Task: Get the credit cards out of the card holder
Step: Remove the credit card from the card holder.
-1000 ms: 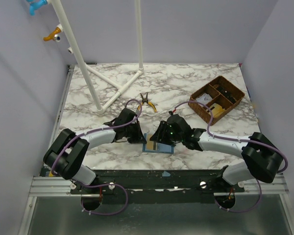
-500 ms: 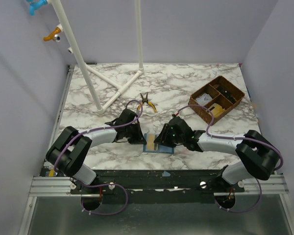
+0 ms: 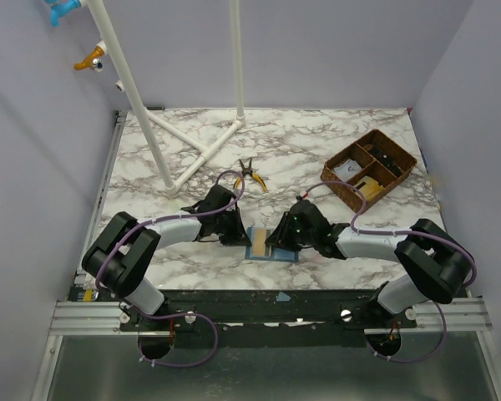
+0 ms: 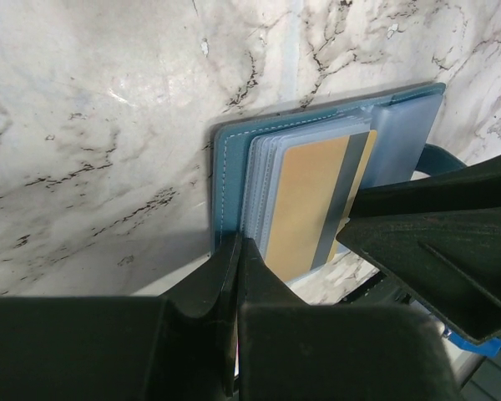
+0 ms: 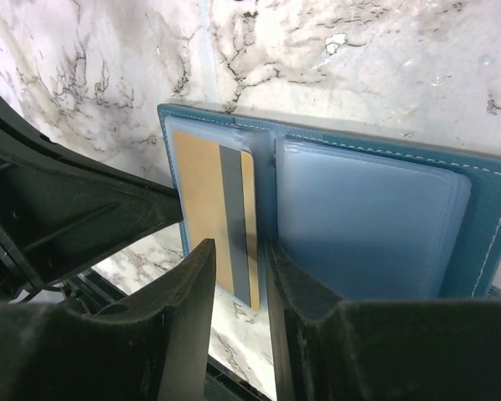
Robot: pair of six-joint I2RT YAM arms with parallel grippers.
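Right wrist view: blue card holder (image 5: 367,217) lies spread flat, gold card (image 5: 204,209) sleeved; right tool (image 5: 240,247) barely parted over it, left tool (image 4: 238,246) pinched together alongside.

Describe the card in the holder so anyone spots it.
On the marble table, between the left gripper and right gripper, lies an open blue card holder. The card sits in its sleeves on the left arm's side: gold with a dark grey stripe, beside a plain pale-blue sleeve.
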